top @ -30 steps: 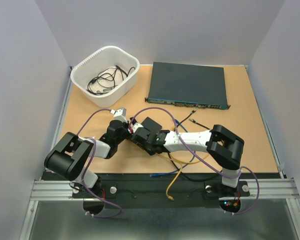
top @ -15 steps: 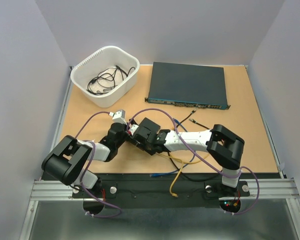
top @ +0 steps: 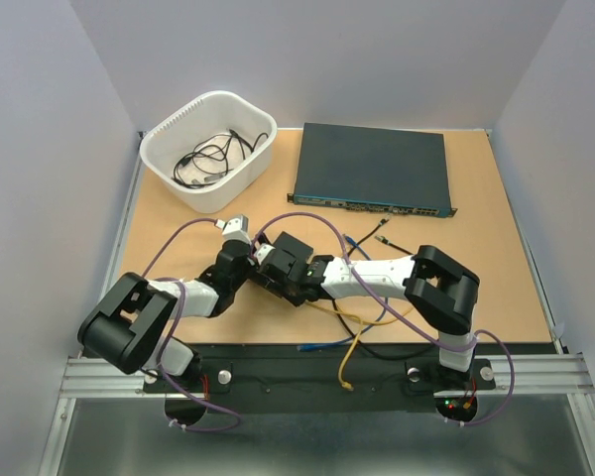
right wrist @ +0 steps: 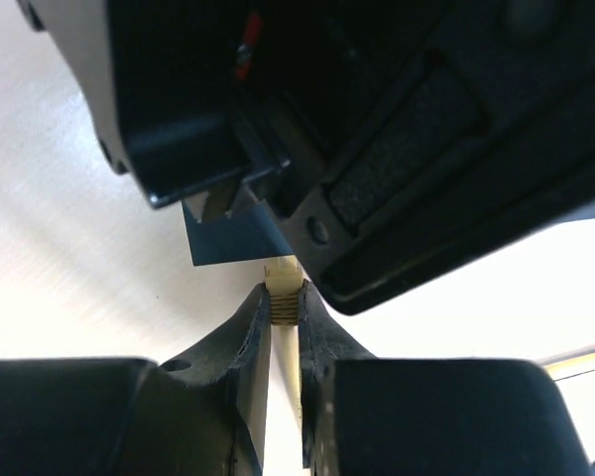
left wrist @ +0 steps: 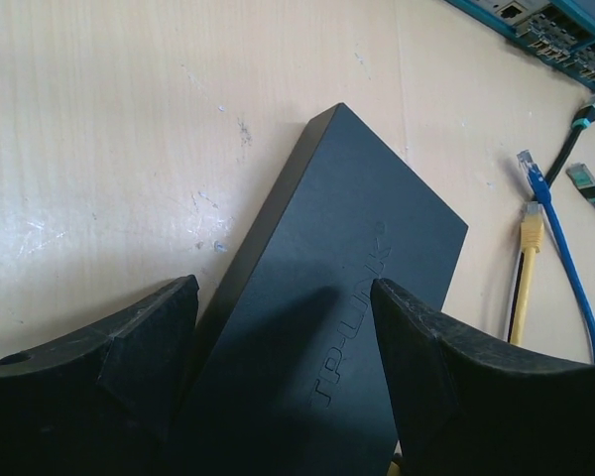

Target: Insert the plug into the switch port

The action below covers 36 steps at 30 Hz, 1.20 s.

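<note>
Wrist views: the left tool [left wrist: 283, 297] has its jaws spread wide and clamped across the small black box [left wrist: 347, 238], which lies on the surface [left wrist: 109, 129]. The right tool [right wrist: 284, 302] is nearly closed, pinching the cream plug [right wrist: 281, 270]. Plug tip points to 12 o'clock, at the box's edge; contact unclear. The switch port itself is hidden. Top view: both tools meet at 8 o'clock of surface centre, the large dark unit [top: 372, 169] at 1 o'clock.
</note>
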Motion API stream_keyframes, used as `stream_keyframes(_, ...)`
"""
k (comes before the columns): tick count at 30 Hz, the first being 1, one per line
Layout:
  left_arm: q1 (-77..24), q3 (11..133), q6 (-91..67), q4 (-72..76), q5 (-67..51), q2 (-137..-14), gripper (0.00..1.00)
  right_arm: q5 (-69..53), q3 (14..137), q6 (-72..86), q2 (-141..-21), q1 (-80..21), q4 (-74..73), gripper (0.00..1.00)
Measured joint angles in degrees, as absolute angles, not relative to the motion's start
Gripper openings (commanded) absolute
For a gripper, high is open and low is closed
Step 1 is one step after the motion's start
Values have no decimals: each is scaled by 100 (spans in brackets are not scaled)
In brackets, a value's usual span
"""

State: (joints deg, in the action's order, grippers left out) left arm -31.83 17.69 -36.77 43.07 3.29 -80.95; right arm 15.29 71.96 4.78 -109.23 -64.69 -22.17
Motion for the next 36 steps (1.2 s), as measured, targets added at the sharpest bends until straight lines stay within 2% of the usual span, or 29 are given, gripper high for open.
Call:
stream_keyframes(4,-3170,1896,-3597,3898,381,-7990,82,1575,7196,593,-10927,-6466,-2147,4)
stream_keyframes(5,-3140,1920,-3573,3800,373,-7950,82,1573,7194,620,-10940,-6466,-2099,11)
stream_keyframes(8,-2958,2060,-3444,3398,287,-7863,82,1586,7194,690,-11002,-6455,-1879,22)
stream_keyframes(9,-2882,2106,-3424,3304,233,-7850,82,1586,7196,740,-11024,-6436,-1765,29)
stream_keyframes(14,-2403,2416,-3251,2724,-187,-7848,82,1660,7227,880,-11074,-6311,-1144,41)
stream_keyframes(23,-2038,2556,-3245,2451,-639,-7878,82,1881,7133,1098,-10827,-6270,-213,47)
stream_keyframes(29,-2056,2718,-3234,2241,-676,-7876,82,2005,6622,1347,-9773,-6270,-82,50)
stream_keyframes(36,-2056,3177,-3085,2211,-569,-7953,82,2580,6379,1697,-9070,-6250,-204,55)
